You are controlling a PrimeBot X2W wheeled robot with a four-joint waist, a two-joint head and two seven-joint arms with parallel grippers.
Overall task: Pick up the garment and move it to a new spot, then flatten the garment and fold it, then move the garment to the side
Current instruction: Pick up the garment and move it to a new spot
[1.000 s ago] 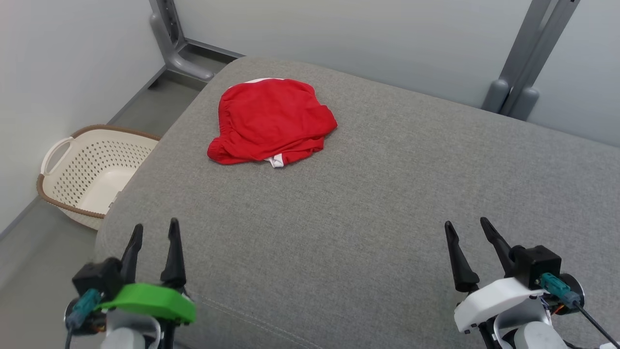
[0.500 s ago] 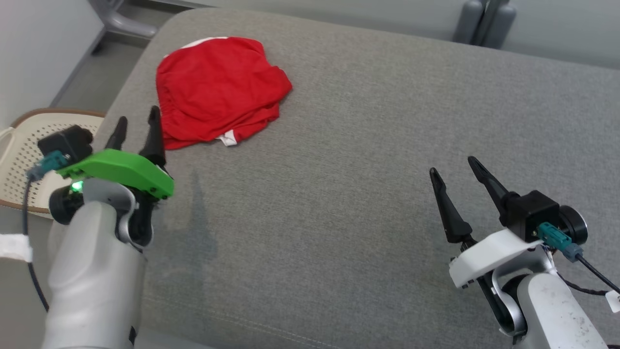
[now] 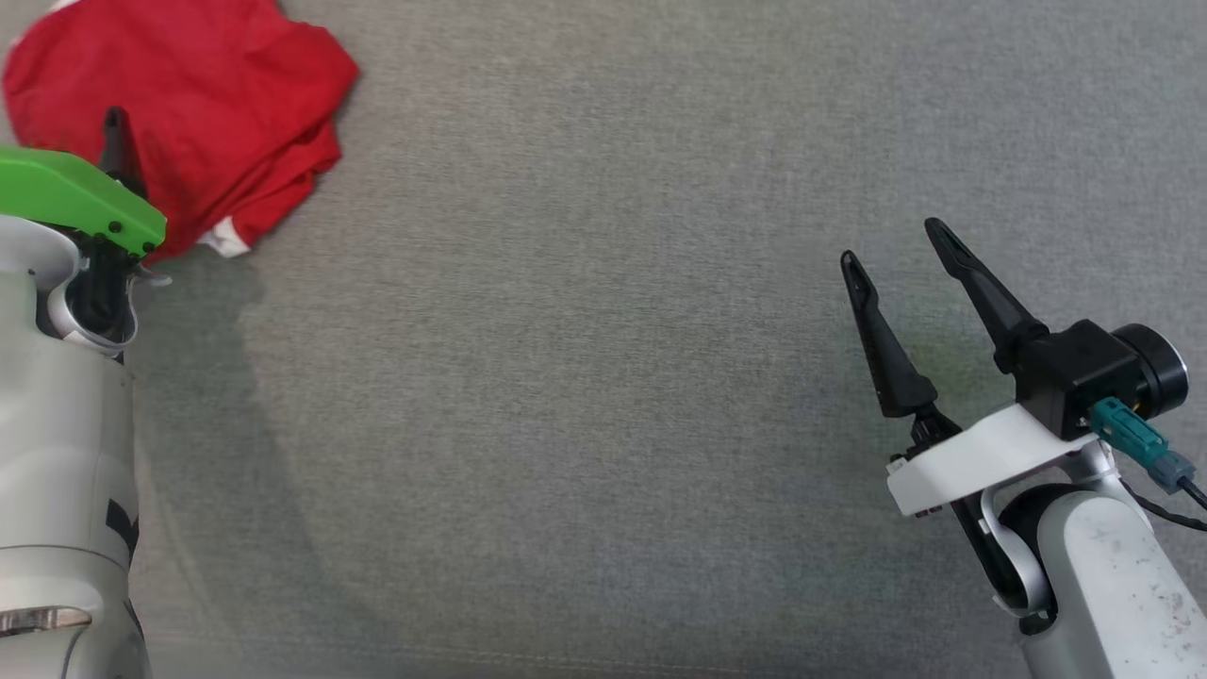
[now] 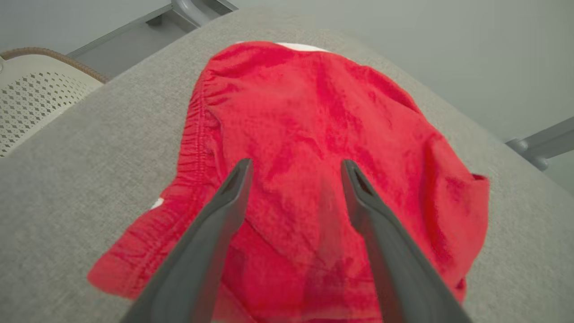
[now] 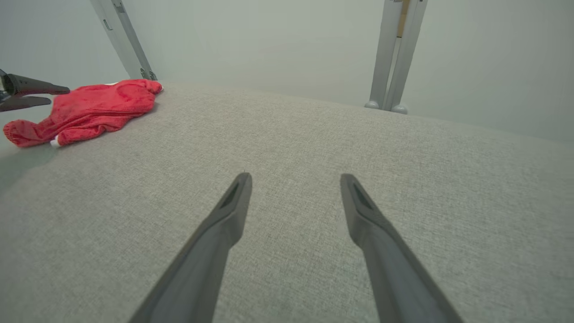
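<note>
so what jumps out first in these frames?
The crumpled red garment stands out, lying on the grey cushion at the upper left of the head view. The left gripper hovers open right over it, while the right gripper hangs open above bare cushion at the right.

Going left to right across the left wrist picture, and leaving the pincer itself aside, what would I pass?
Perforated cream plastic basket → crumpled red cloth garment → grey metal frame leg.

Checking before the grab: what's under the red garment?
The red garment lies on the grey cushion. A white edge peeks out at its rim; anything else under it is hidden by the cloth.
</note>
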